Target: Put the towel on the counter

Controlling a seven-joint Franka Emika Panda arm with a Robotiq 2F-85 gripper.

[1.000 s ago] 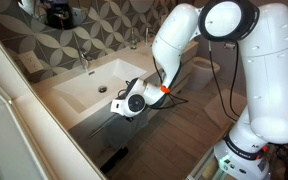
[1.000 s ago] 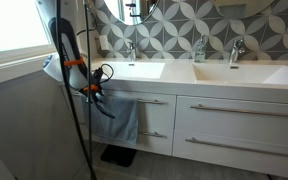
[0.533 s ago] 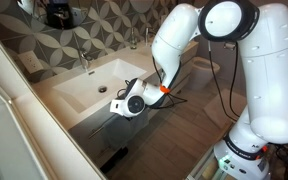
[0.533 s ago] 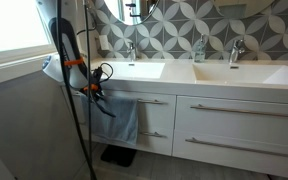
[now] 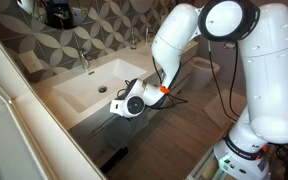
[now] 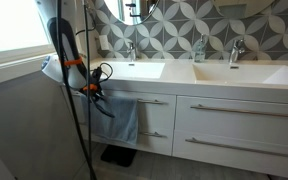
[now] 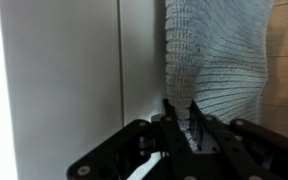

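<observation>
**Q:** The gripper (image 7: pixel 182 122): how does it stand?

**A:** Wrist view: the two dark fingers (image 7: pixel 170 112) are drawn together on a narrow pinch of the towel (image 7: pixel 216 52). The grey-blue knit gathers to a point between them and widens away from the jaws.

**Q:** Where does the towel lie relative to the counter (image 6: pixel 182 82)?

**A:** Not on it. In an exterior view the towel (image 6: pixel 121 120) hangs limp below the front edge of the counter, flat against the white drawer front (image 6: pixel 154 118), under the basin (image 6: pixel 134 70) nearest the end corner. Its top sits at the level of the bar handle (image 6: pixel 152 101). It is draped over that handle.

**Q:** And the gripper against that edge?

**A:** In both exterior views it is just under the front edge, at the upper corner of the towel on the side of the counter's end corner. The white arm (image 5: pixel 234 60) reaches down to it from beyond the front edge, and the gripper (image 5: pixel 132 100) points toward the drawers.

**Q:** What stands on the counter?

**A:** A chrome faucet (image 6: pixel 131 48) along the back edge behind the basin.
</observation>
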